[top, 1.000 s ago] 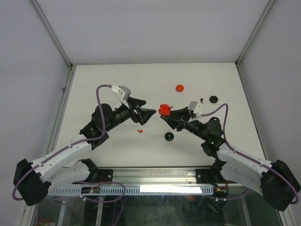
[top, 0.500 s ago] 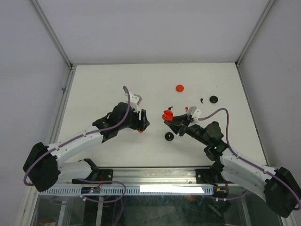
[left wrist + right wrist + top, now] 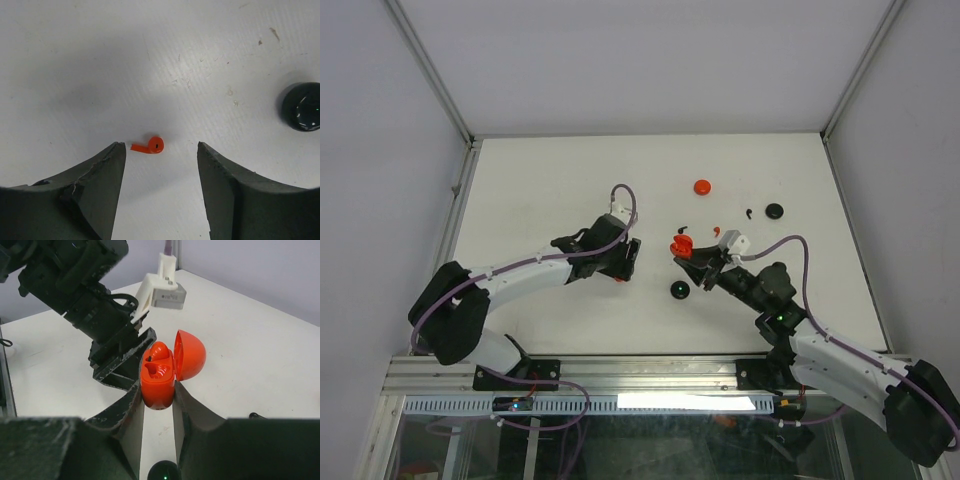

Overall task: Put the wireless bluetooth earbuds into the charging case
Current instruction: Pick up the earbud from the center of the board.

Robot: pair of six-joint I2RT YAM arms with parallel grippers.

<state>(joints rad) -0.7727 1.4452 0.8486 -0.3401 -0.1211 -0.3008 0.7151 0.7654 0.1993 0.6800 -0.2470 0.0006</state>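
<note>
A red earbud (image 3: 150,146) lies on the white table, just ahead of and between the tips of my left gripper (image 3: 161,155), which is open and empty. In the top view the left gripper (image 3: 627,260) hangs low over that earbud (image 3: 618,279). My right gripper (image 3: 158,390) is shut on the open red charging case (image 3: 158,380), held above the table with its lid (image 3: 191,355) swung back. One red earbud (image 3: 161,351) sits in a socket of the case. In the top view the case (image 3: 680,245) is at the tip of the right gripper (image 3: 684,253).
A black round case (image 3: 679,290) lies between the grippers and shows in the left wrist view (image 3: 301,106). A red round case (image 3: 701,186) and a black one (image 3: 775,210) lie farther back. Small black earbuds (image 3: 748,212) (image 3: 682,226) lie near them.
My left gripper has swung down and toward the near side, and now sits low over the red earbud. The right gripper with the case has shifted slightly right.
</note>
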